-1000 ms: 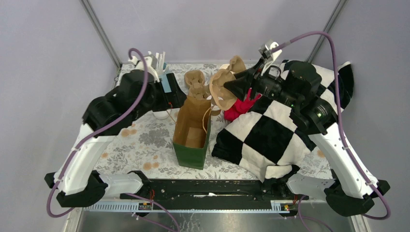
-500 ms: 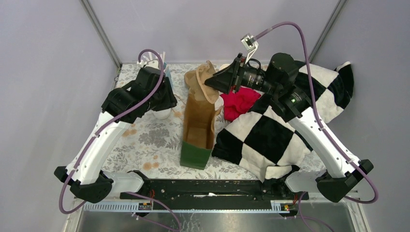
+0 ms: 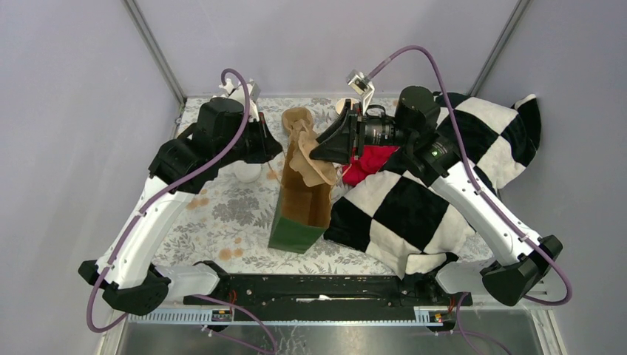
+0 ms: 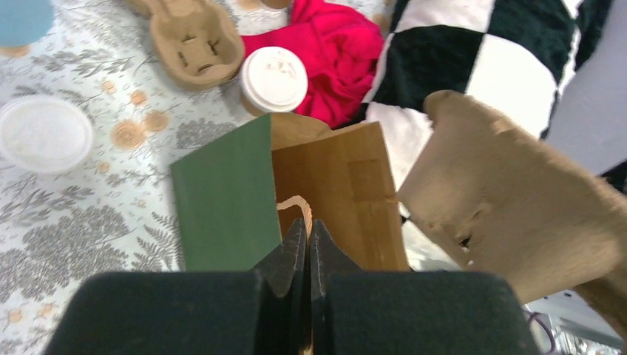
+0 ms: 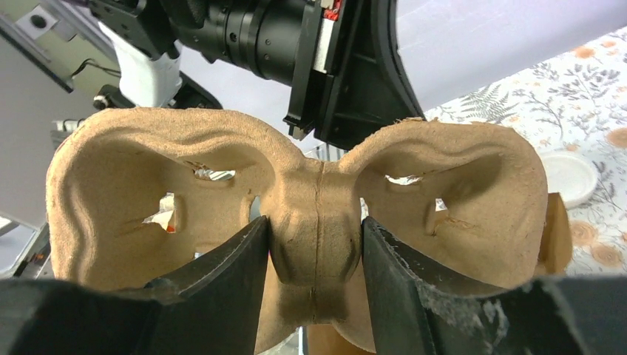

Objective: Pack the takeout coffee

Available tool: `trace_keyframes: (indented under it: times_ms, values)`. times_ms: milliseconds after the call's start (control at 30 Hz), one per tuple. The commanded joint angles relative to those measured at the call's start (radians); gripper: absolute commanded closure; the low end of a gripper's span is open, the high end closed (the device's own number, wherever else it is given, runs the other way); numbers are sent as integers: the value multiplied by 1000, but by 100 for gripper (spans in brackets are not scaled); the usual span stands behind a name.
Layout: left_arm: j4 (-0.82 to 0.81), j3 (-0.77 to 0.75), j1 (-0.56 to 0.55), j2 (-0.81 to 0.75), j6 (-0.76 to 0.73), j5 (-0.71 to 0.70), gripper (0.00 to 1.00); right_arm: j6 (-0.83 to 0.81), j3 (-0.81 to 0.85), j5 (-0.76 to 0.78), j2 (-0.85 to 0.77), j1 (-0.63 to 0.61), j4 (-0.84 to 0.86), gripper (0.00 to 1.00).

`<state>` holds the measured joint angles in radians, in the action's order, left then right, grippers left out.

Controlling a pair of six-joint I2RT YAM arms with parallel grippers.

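The takeout coffee (image 4: 273, 78), a brown cup with a white lid, stands on the table beyond the bag, next to a red cloth; in the top view it is mostly hidden. A paper bag (image 3: 299, 203), green outside and brown inside, stands open mid-table. My left gripper (image 4: 307, 225) (image 3: 273, 151) is shut on the bag's twisted paper handle (image 4: 296, 203). My right gripper (image 5: 316, 244) (image 3: 316, 151) holds the centre ridge of a pulp cup carrier (image 5: 296, 170) (image 3: 312, 168), which hangs over the bag's mouth.
A second pulp carrier (image 4: 194, 37) lies behind the bag. A loose white lid (image 4: 43, 133) sits at the left, a blue object (image 4: 22, 15) behind it. The red cloth (image 4: 333, 44) and a black-and-white checkered blanket (image 3: 414, 207) fill the right side.
My left gripper has gone from open to shut on the bag's handle. The right arm has carried the pulp carrier left and down over the bag's mouth. The bag has shifted slightly.
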<state>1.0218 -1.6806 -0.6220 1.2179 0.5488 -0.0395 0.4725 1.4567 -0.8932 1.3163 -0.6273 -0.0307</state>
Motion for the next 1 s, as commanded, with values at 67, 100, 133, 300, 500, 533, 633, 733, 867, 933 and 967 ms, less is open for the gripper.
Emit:
trace_keyframes:
  times_ms: [67,100,133,300,500,533,633,733,867,933,967]
  values:
    - [-142,-7,4,-13,-51,103,100,62,-64,-134,4,-7,168,46]
    - [-146,-2,4,-11,-56,111,100,54,-85,-138,0,-6,167,46]
    - [-149,2,4,-11,-59,115,100,45,-110,-141,-7,-7,166,46]
    - [-160,13,4,-16,-75,129,100,-27,-155,-180,-6,-6,96,46]
    - [-163,53,4,-34,-121,174,100,-225,-197,-265,1,-6,76,43]
    - [-164,61,4,-39,-127,177,100,-260,-193,-281,9,-6,63,43]
    - [-164,72,4,-48,-147,189,100,-435,-156,-294,37,-7,-89,43]
    - [-164,74,4,-50,-156,185,100,-605,-96,-281,71,-6,-262,43]
    - [-163,59,4,-37,-158,178,100,-742,-27,-276,108,-7,-478,44]
    - [-163,54,4,-28,-159,179,100,-749,-36,-271,93,-6,-490,45]
    - [-163,53,4,-24,-160,182,100,-756,-43,-260,78,-6,-486,45]
